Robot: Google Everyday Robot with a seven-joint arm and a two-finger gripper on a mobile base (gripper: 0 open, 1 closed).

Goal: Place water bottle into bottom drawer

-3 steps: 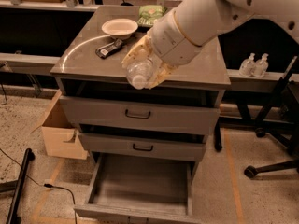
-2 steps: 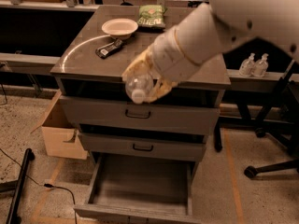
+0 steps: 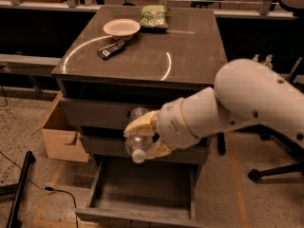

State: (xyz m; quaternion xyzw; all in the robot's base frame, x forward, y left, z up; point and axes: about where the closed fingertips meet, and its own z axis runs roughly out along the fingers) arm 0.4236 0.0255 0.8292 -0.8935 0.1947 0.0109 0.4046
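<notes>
You see the bottom drawer (image 3: 142, 190) pulled open, down in front. Just above it, your gripper (image 3: 148, 137) squeezes tight around the water bottle (image 3: 137, 145), with the cap pointing down. Farther back, a bowl (image 3: 121, 28) and a green bag (image 3: 154, 16) sit on the cabinet top (image 3: 190, 46).

Count: 1 water bottle (image 3: 136, 146) held in 1 gripper (image 3: 142, 138) at 12 o'clock of 1 open bottom drawer (image 3: 142, 188), 2 upper drawers (image 3: 92, 114), 1 cabinet (image 3: 190, 51), 1 arm (image 3: 247, 99), 1 bowl (image 3: 121, 28), 1 green bag (image 3: 154, 16), 1 dark handheld item (image 3: 111, 50), 1 cardboard box (image 3: 59, 139), 2 pump bottles (image 3: 257, 58).
</notes>
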